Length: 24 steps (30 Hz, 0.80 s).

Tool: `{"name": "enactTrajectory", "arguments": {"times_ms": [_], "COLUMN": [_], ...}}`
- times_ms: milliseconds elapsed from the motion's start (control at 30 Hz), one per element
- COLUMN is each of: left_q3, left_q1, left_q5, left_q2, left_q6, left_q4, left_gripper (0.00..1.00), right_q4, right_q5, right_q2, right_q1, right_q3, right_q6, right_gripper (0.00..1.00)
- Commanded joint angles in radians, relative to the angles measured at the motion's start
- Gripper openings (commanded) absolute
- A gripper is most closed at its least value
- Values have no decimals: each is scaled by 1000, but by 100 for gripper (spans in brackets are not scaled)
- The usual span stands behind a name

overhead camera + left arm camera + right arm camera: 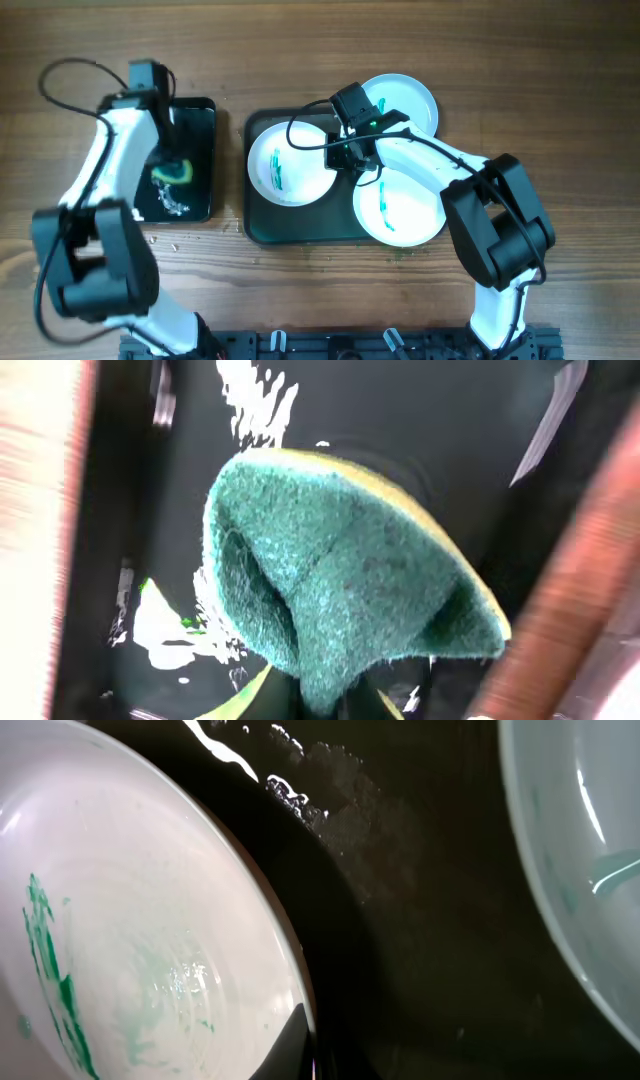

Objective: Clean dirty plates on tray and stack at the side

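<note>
Overhead: three green-smeared plates (285,165) on the tray (300,228), one at 9 o'clock, one (408,98) overhanging at 1, one (400,208) overhanging at 5. My right gripper (345,160) sits at the 9 o'clock plate's 3 o'clock rim; I can't tell if it's gripping. My left gripper (172,158) is clamped on a folded green sponge (340,580) over the small black tray (200,115).

Three green-streaked plates (285,165) lie on or overhang the tray (300,228), right end effector (352,158) between them.

L arm (100,170) stretched fwd, jaws pinching sponge (340,580); R arm (430,165) reaching left, jaws unclear
</note>
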Motion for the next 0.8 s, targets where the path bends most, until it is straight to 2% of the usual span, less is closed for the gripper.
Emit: {"name": "enactTrajectory", "arguments": {"times_ms": [0, 67, 167, 233, 333, 467, 567, 767], "left_q3": [42, 42, 43, 42, 42, 42, 42, -18], "left_q1": [19, 44, 29, -30, -172, -300, -317, -350], "left_q5": [16, 66, 317, 454, 465, 438, 380, 397], "left_q2": [-85, -69, -81, -80, -51, 65, 151, 224], "left_q6": [-31, -56, -55, -64, -166, -212, -254, -208], "left_q4": [-29, -47, -59, -59, -46, -16, -14, 95], "left_gripper": [4, 4, 4, 4, 4, 4, 4, 4], "right_q4": [3, 5, 9, 13, 12, 9, 4, 6], "right_q5": [-16, -20, -39, -50, -58, -62, -65, -69], "right_q2": [21, 21, 21, 21, 21, 21, 21, 21], "right_q1": [4, 4, 3, 2, 2, 2, 1, -6], "right_q3": [12, 12, 12, 12, 12, 12, 12, 12], "right_q6": [7, 7, 4, 4, 3, 0, -3, -3], "right_gripper": [5, 5, 5, 4, 4, 4, 4, 4]}}
